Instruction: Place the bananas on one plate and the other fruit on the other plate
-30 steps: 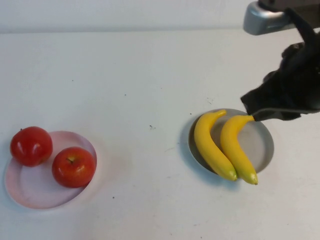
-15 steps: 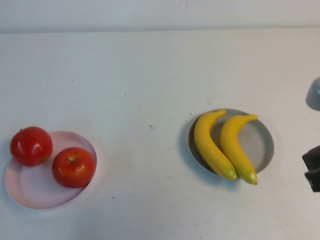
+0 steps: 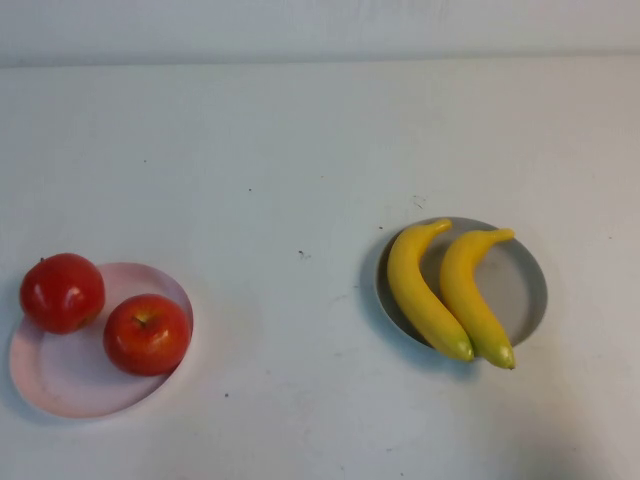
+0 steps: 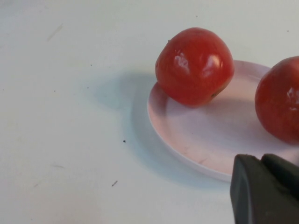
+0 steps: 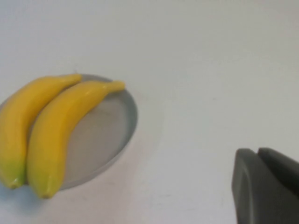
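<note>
Two yellow bananas [image 3: 428, 290] [image 3: 473, 295] lie side by side on the grey-blue plate [image 3: 525, 290] at the table's right. Two red apples [image 3: 62, 291] [image 3: 147, 333] rest on the pale pink plate [image 3: 60, 385] at the left. Neither arm shows in the high view. My left gripper [image 4: 259, 161] is shut and holds nothing, just off the pink plate's [image 4: 196, 140] rim near the apples [image 4: 195, 66] [image 4: 279, 99]. My right gripper [image 5: 257, 153] is shut and empty over bare table, apart from the grey-blue plate [image 5: 105, 135] with its bananas [image 5: 60, 130] [image 5: 21, 119].
The white table [image 3: 300, 150] stretches bare between and behind the two plates. Its far edge meets a pale wall at the back.
My right arm has drawn back from over the grey-blue plate and left the high view on the right side. The fruit and plates have not moved.
</note>
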Robot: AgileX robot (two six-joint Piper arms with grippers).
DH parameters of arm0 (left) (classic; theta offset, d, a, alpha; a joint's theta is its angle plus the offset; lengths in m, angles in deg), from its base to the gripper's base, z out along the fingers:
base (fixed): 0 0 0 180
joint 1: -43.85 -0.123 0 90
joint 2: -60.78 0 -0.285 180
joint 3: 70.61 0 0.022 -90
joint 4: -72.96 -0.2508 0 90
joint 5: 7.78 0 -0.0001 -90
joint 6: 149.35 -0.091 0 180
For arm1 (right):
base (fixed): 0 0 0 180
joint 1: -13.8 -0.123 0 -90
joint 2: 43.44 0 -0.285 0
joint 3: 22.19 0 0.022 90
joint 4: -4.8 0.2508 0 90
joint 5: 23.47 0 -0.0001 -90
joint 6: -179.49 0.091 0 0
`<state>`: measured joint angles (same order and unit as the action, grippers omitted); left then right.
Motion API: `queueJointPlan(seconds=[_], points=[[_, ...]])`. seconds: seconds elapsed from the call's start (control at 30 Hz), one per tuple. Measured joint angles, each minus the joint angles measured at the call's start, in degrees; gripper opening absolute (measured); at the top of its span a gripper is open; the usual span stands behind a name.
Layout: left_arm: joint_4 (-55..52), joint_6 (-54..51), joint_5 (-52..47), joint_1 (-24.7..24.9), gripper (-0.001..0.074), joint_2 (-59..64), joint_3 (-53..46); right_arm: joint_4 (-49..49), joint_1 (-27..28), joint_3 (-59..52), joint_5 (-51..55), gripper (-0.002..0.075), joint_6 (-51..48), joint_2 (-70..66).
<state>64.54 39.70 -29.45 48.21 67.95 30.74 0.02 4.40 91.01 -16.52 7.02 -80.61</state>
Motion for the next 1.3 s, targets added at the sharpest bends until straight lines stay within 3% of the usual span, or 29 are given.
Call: queueJointPlan(seconds=[0.23, 0.5, 0.77, 1.3], points=[[0.00, 0.00, 0.00, 0.00, 0.0004, 0.00, 0.00, 0.97, 6.55, -11.60, -7.28, -0.0015, 0.00, 16.38], [0.00, 0.00, 0.00, 0.00, 0.0004, 0.00, 0.00, 0.97, 6.57, -11.86, 2.96, -0.0015, 0.00, 29.28], [0.00, 0.00, 0.00, 0.00, 0.0004, -0.04, 0.00, 0.45, 6.57, -11.86, 12.44, -0.0015, 0.00, 29.84], [0.00, 0.00, 0.00, 0.00, 0.0004, -0.04, 0.00, 0.45, 6.57, -11.86, 13.10, -0.0015, 0.00, 29.84]])
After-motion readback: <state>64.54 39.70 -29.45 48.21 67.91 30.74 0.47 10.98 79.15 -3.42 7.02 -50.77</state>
